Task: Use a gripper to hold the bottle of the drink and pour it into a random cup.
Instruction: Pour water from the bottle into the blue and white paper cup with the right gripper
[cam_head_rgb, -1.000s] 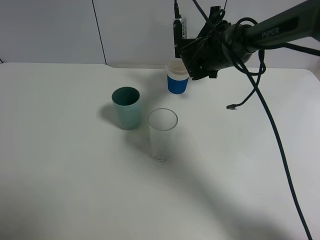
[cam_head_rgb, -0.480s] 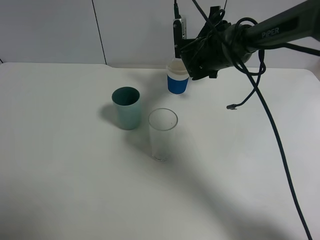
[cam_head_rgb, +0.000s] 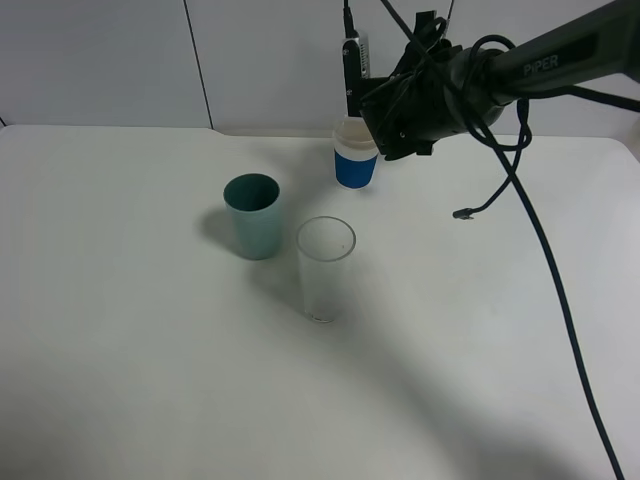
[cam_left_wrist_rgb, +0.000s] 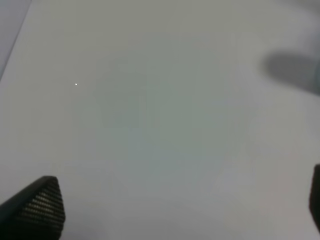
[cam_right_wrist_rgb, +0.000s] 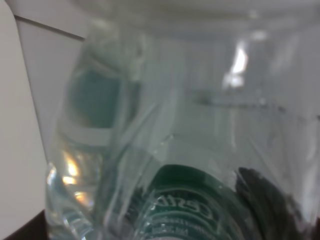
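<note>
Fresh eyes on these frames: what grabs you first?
The black right gripper with its trailing cables hangs at the back of the white table, close over the blue-and-white cup. The right wrist view is filled by the clear, green-labelled bottle it grips. Nearer the front stand a teal cup and a tall clear glass, close together.

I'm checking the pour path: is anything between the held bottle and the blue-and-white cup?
Nothing visible does. The right gripper holds the bottle close by the cup; the teal cup and clear glass stand apart, nearer the camera.
</note>
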